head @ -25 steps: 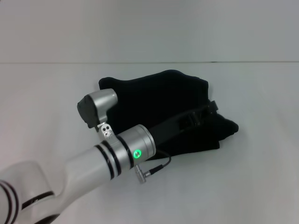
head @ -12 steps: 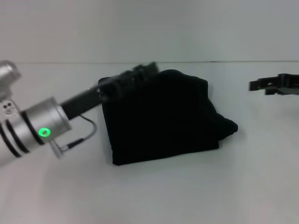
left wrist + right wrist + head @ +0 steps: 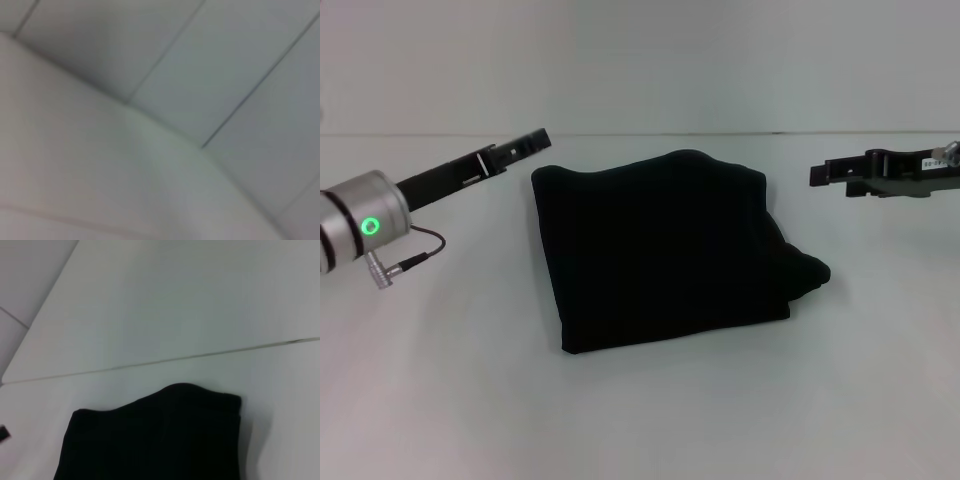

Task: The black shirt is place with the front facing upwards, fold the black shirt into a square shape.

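Black shirt (image 3: 665, 250): folded into a rough square, flat on the bench (image 3: 640, 410), between the two hands; no lettering or label showing on the upper face; small bulge of cloth sticking out at the near corner on the right hand's side.
Left hand (image 3: 542, 137): held above the bench just off the shirt's far corner on its own side, tip pointing toward the cloth, not touching it; gap between fingers impossible to tell, nothing gripped.
Right hand (image 3: 820, 173): held above the bench, apart from the shirt's edge on its own side, tip pointing toward the cloth; fingers open.
Left wrist view: only pale surfaces with seam lines; no shirt, no fingers.
Right wrist view: far edge of the shirt (image 3: 155, 440) ahead of the right hand, wavy top fold, white bench beyond it.
Bench: white, plain, with a pale wall (image 3: 640, 60) behind.
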Available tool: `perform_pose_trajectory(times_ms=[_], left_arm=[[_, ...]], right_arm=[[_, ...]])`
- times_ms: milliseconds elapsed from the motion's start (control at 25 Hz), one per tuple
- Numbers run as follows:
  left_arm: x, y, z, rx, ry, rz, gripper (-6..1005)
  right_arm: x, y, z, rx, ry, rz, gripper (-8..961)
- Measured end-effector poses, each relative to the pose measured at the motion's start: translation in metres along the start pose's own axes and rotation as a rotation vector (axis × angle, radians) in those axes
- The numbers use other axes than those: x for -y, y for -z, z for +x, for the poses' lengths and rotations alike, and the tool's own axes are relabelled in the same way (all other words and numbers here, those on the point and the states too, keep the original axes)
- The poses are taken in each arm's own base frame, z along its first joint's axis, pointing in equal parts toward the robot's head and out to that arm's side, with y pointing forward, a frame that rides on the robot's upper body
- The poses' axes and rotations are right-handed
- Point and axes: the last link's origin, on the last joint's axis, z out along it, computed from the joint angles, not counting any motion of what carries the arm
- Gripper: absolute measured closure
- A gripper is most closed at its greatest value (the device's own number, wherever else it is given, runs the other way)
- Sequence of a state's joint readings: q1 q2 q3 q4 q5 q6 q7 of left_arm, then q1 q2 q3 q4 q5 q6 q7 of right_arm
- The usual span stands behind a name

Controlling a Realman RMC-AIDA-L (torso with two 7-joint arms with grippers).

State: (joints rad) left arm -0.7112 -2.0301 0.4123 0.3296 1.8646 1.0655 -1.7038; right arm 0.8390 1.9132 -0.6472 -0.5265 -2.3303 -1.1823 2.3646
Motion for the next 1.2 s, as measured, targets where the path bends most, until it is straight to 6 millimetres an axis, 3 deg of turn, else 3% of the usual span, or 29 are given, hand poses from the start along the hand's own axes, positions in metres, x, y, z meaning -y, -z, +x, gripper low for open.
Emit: perform_pose_trajectory(times_ms=[440,1200], left_arm=[[-0.001,-0.037,-0.014,0.168,-0.065,0.177,111],[-0.011,-0.056,-0.025,0.204,-0.127,0.226,115]], right_arm=[[0.015,0.013,0.001,0.025,-0.029,0.025,194],[0.019,0.017,0.004,0.017,-0.027,0.03,194]])
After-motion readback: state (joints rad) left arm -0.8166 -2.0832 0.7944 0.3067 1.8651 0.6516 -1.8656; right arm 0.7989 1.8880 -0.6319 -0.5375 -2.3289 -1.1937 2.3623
